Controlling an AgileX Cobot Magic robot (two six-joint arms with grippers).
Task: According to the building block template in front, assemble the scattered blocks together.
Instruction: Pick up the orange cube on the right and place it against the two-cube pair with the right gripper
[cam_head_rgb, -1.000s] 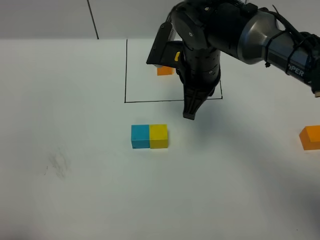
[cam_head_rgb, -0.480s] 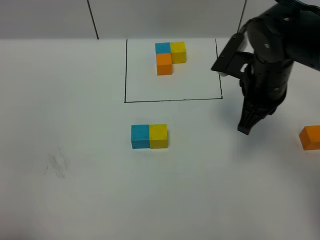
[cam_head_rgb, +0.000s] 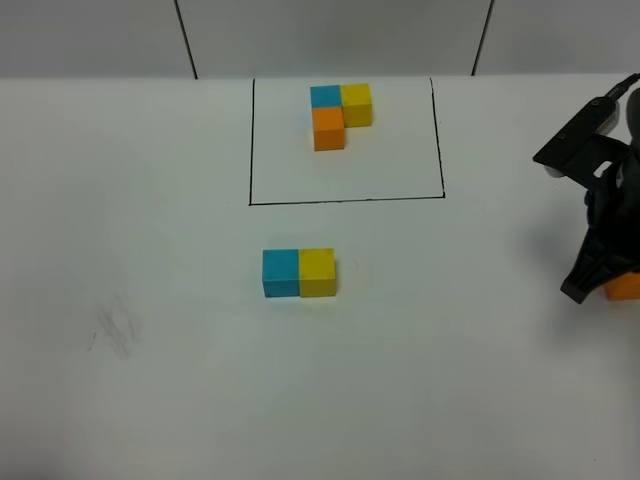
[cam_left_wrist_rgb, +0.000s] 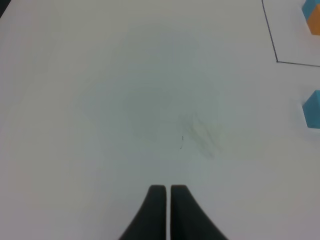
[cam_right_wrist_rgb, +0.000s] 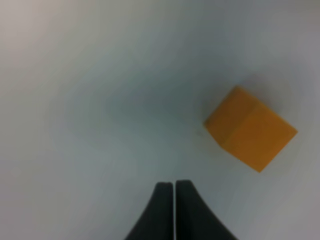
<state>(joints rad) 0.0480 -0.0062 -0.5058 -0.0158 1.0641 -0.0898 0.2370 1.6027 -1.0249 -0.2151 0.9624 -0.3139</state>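
Worktop (cam_head_rgb: 150, 380): joined pair of blocks (cam_head_rgb: 299, 273) lies before building block template (cam_head_rgb: 335, 115); lone block (cam_right_wrist_rgb: 250, 129) front-right of template, right pincer (cam_head_rgb: 579, 292) just beside it.

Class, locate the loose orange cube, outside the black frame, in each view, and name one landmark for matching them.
Exterior high: loose orange cube at the right edge, partly hidden by the right gripper.
Left wrist: not in it; that orange belongs to the framed template.
Right wrist: cube just beyond the shut jaws.
Landmark: the right gripper's tip beside it.
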